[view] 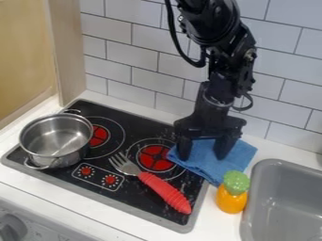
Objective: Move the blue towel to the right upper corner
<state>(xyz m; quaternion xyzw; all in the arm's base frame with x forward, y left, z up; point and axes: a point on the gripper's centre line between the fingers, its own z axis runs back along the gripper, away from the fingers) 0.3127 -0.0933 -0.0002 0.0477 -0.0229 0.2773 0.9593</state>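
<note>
The fork (165,188) lies on the stove (134,136), the orange toy (230,200) just beside the sink (256,175). Behind them, the towel (239,155) spans the stove's right back corner and counter (213,225); over it hangs the gripper (203,153), fingers wide apart.

Behind, a wall of white rectangular tiles (144,79) with dark joints; at left, a pale wooden panel (25,56). Across the middle, a white tabletop (273,149) with a black stovetop (135,128), red burners, and, at right, a gray sink (289,183). Lower left, a knob (11,228).
</note>
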